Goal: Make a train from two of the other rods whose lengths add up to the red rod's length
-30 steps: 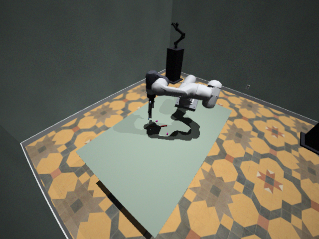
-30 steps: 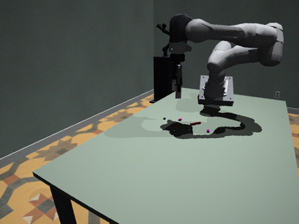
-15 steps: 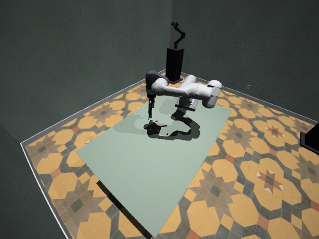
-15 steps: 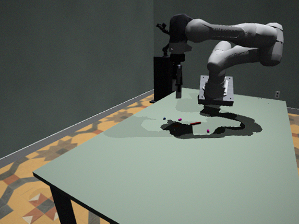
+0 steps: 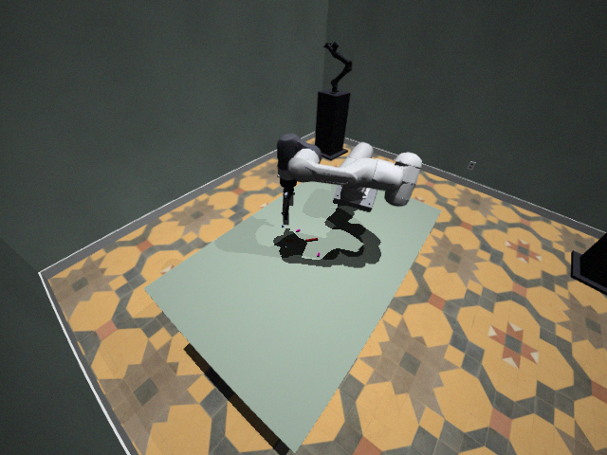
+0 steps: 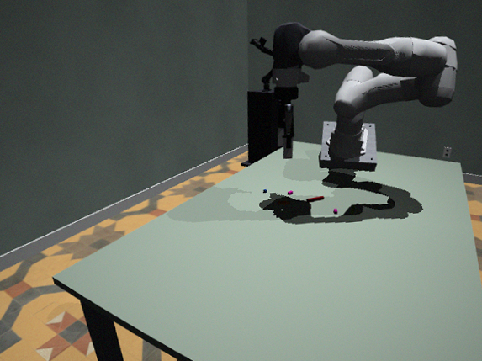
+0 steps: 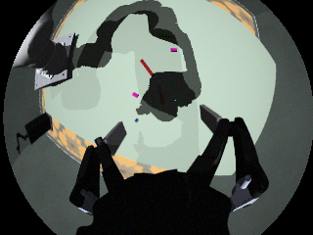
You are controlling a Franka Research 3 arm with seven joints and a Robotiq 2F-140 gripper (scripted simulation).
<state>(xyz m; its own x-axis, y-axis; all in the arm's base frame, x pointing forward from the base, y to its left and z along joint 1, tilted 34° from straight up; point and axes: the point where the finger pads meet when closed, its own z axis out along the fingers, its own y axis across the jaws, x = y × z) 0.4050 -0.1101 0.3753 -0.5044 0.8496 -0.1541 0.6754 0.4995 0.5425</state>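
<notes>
The table (image 5: 274, 318) (image 6: 264, 290) (image 7: 235, 88) carries every rod I can make out, and my arm (image 5: 362, 171) (image 6: 369, 53) (image 7: 22, 49) reaches over it, its shadow falling across part of the work. My pincer (image 5: 285, 223) (image 6: 288, 155) (image 7: 160, 120) points down, well above the table, spread as wide as it goes with nothing between its fingers; that leaves the rods undisturbed.

The red rod (image 5: 312, 239) (image 6: 315, 198) (image 7: 146, 66) lies flat beside the shadow, the measure for the train. Within the shadow lies a dark, reddish-brown strip (image 6: 283, 202) (image 7: 161, 96), apart from the red rod and turned differently. I cannot tell its true colour, nor whether it is one rod or two end to end; if two, it may be the train, and I should check its joint before touching anything.

One magenta rod (image 5: 298, 230) (image 6: 289, 192) (image 7: 135, 95) and another magenta rod (image 5: 318, 254) (image 6: 335, 210) (image 7: 173, 50) lie well apart, on opposite sides of the red one. Smallest is the blue rod (image 5: 282, 226) (image 6: 265, 190) (image 7: 136, 120), also on its own. Apart like that, none of these three forms a train.
</notes>
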